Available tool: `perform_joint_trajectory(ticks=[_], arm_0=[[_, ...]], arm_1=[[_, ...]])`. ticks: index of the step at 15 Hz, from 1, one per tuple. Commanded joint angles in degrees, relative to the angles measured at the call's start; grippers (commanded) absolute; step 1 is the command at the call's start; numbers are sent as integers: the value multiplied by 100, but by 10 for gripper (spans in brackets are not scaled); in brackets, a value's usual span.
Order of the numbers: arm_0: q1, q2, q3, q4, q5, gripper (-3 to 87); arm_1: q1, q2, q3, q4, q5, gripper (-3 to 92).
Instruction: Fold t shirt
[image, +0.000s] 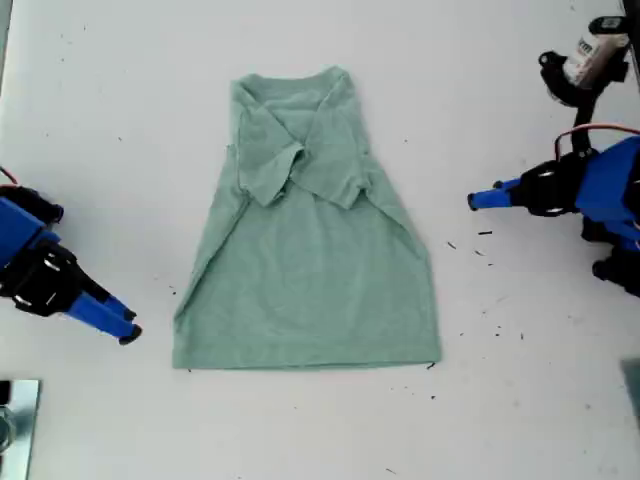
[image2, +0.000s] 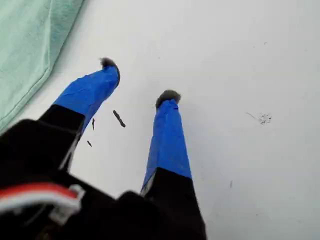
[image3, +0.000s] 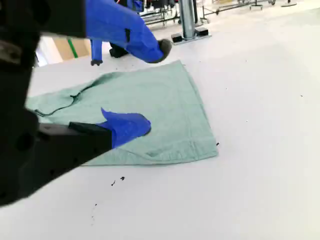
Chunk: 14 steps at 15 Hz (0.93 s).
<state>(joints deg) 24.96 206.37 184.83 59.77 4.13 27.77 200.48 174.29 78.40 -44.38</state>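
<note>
Low by the bench's (image: 520, 420) left edge in the exterior view, my second gripper (image: 128, 328) hangs above the bare surface, its blue-taped fingers (image3: 127, 126) spread apart and holding nothing. At the middle of the bench the t shirt (image: 310, 270) lies flat, collar toward the far edge, hem toward the near edge, both sleeves folded in across the chest. Toward the bench's right edge my first gripper (image: 475, 200) points at the shirt without touching it, fingers parted and empty, above dark specks (image: 485, 233).
</note>
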Motion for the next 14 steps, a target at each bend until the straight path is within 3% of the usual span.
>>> perform_joint_trajectory(ticks=[1, 4, 5, 7, 8, 9, 10, 11, 12, 13, 14], arm_0=[[123, 26, 53, -18, 18, 196], [123, 26, 53, -18, 18, 196], [70, 26, 53, -18, 18, 196], [-334, 26, 53, -18, 18, 182], [-686, 26, 44, -18, -26, 181], [-905, 26, 26, 0, -26, 182], [-1020, 26, -9, 0, -26, 182], [-1169, 26, -26, 18, -237, 180], [-1336, 26, -26, 26, -422, 182], [-1494, 26, -53, -53, -220, 29], [-1705, 26, -18, 70, -492, -2]], arm_1=[[-26, 35, 316, -53, -88, 165], [-26, 35, 316, -53, -97, 164], [-53, 35, 316, -53, 589, 165], [-835, 35, 316, -53, 2698, 163], [-1099, 35, 316, -53, 2628, 163], [-1169, 35, 316, -53, 3103, 165], [-1301, 53, 272, -308, 3305, 95], [-1406, 53, -9, -352, 2769, 15], [-1441, 53, -272, -615, 2681, 15], [-1731, 35, -703, -712, 2795, 15], [-1907, -264, -1301, -606, 2918, 15]])
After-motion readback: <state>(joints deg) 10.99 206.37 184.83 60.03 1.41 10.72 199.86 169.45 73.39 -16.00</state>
